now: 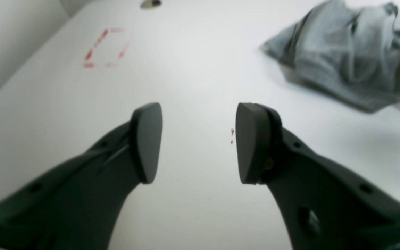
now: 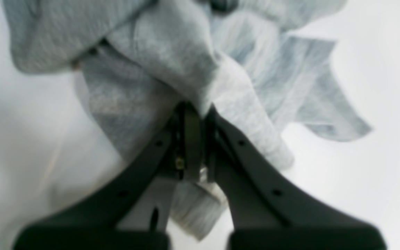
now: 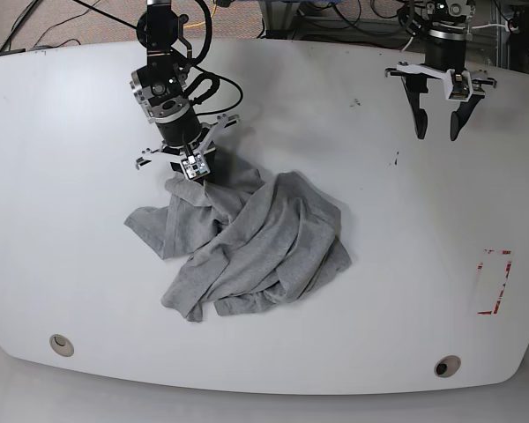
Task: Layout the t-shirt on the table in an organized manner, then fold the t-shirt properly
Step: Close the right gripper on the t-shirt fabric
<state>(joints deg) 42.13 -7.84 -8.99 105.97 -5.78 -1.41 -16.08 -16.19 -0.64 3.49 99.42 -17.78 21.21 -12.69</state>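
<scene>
Left wrist view – left fingers [image 1: 198, 142]: spread well apart, nothing between them, only bare white surface [image 1: 193, 80] showing in the gap.
Left wrist view – t-shirt [image 1: 351, 57]: a rumpled grey heap ahead of the fingers and off to their right, well apart from both tips, lying on the surface.
Left wrist view – red tape outline [image 1: 104, 48]: ahead and to the left of the fingers, far from them.
Left wrist view – specks [image 1: 232, 133]: small reddish marks just beside the inner edge of the right-hand finger.
Right wrist view – right fingers [image 2: 198, 119]: pressed together, clamped on a fold of the grey cloth.
Right wrist view – t-shirt: a twisted ridge of fabric runs into the tips from ahead; more cloth drapes on both sides of the fingers and some hangs beneath them.
Base view – right fingers: at the upper edge of the crumpled heap, tips buried in the fabric.
Base view – t-shirt: bunched mid-surface, spreading away from the right fingers.
Base view – left fingers: held open, well apart from the shirt.
</scene>
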